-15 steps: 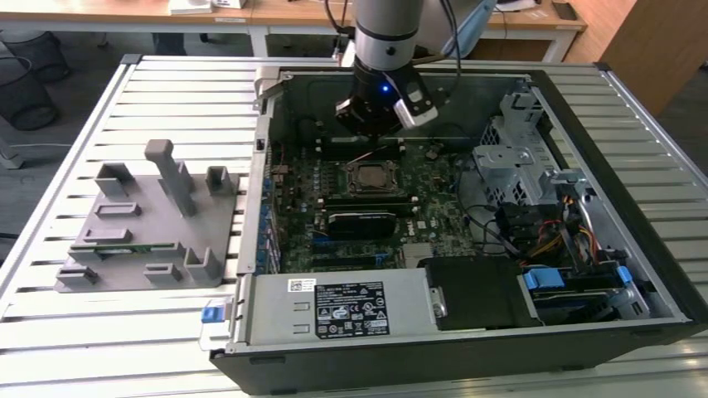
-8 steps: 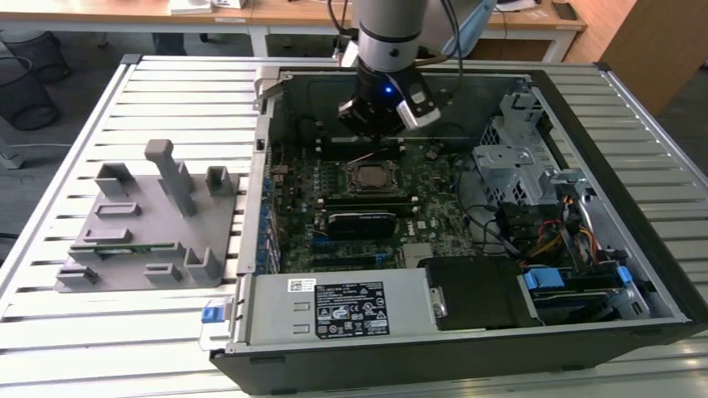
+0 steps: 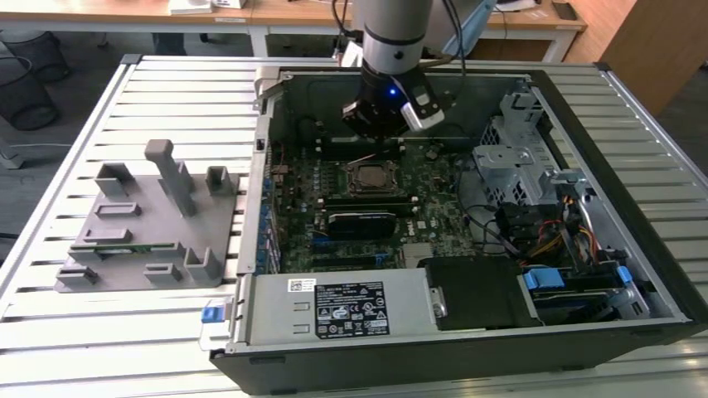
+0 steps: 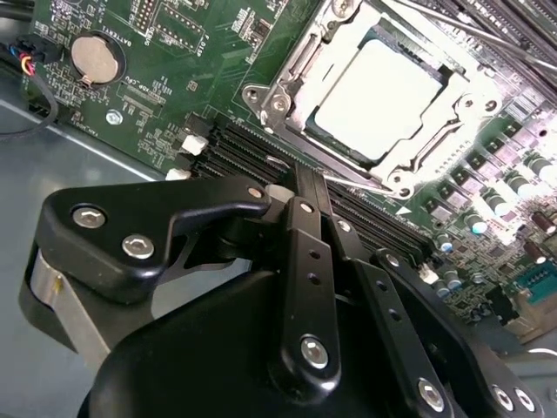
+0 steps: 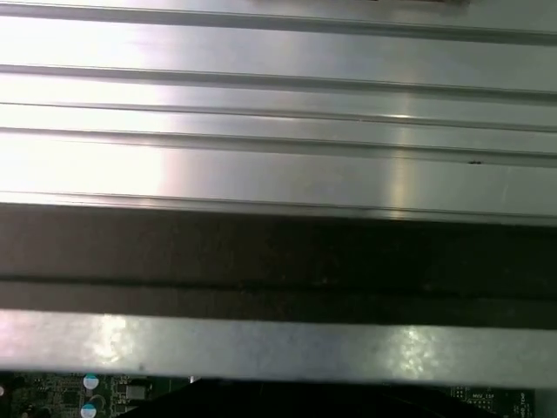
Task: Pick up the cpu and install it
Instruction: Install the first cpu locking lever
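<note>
— Where's the cpu [image 4: 396, 100]?
— Seated in the socket [image 4: 305, 65] on the green board [image 4: 157, 87], pale metal top up, framed by the socket's metal bracket. Seen in the second wrist view just beyond the claw [image 4: 306, 178]. In the exterior view, socket [image 3: 370, 176] near the board's middle, claw [image 3: 382, 124] hanging over the case [image 3: 465, 332] just behind it.
— Touching?
— Apart. Fingers [image 4: 305, 226] pressed together, nothing between them. Tip short of the socket, over the dark memory slots [image 4: 235, 148] beside it.
— Counts?
— One cpu, one socket, one claw. One round coin cell [image 4: 94, 57] on the board. One grey fixture [image 3: 155, 224] on the slatted table [image 3: 111, 332], at the exterior view's left, well apart from the case.
— First wrist view?
— Pale metal slats [image 5: 278, 104], a dark band, a sliver of board [image 5: 61, 396].
</note>
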{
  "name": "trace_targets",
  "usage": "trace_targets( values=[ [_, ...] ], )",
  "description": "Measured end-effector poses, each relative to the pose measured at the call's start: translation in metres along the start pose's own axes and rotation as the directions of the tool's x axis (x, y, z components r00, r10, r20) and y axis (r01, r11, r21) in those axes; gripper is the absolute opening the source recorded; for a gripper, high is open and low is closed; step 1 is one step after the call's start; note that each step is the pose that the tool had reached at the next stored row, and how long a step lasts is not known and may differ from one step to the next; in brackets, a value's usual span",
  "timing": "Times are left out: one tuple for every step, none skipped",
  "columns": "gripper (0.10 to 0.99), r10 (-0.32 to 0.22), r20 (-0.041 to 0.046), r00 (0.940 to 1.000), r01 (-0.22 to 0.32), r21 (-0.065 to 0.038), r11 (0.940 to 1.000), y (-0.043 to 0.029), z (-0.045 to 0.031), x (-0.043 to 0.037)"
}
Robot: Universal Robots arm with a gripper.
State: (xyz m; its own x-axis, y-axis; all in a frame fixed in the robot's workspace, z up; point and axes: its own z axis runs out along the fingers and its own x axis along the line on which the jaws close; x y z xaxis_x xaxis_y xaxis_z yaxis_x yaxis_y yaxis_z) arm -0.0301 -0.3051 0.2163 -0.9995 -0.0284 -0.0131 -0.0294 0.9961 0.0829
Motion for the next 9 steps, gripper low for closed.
trace_targets(
  values=[
    [0.106,0.000,0.0000,1.0000,0.000,0.000,1.0000,-0.0001,0.0009,-0.0002],
    [0.106,0.000,-0.0001,1.0000,0.000,0.000,1.0000,-0.0002,0.0018,-0.0004],
    [0.106,0.000,-0.0001,1.0000,0.000,0.001,1.0000,-0.0003,0.0028,-0.0006],
    [0.106,0.000,-0.0001,1.0000,0.000,0.001,1.0000,-0.0003,0.0038,-0.0008],
    [0.106,0.000,-0.0002,1.0000,0.000,0.001,1.0000,-0.0004,0.0048,-0.0010],
    [0.106,0.000,-0.0001,1.0000,0.000,0.002,1.0000,-0.0005,0.0058,-0.0013],
    [0.106,0.000,-0.0002,1.0000,0.000,0.002,1.0000,-0.0006,0.0068,-0.0014],
    [0.106,0.000,-0.0002,1.0000,0.000,0.003,1.0000,-0.0007,0.0078,-0.0014],
    [0.106,0.000,-0.0002,1.0000,0.000,0.003,1.0000,-0.0008,0.0089,-0.0015]
  ],
)
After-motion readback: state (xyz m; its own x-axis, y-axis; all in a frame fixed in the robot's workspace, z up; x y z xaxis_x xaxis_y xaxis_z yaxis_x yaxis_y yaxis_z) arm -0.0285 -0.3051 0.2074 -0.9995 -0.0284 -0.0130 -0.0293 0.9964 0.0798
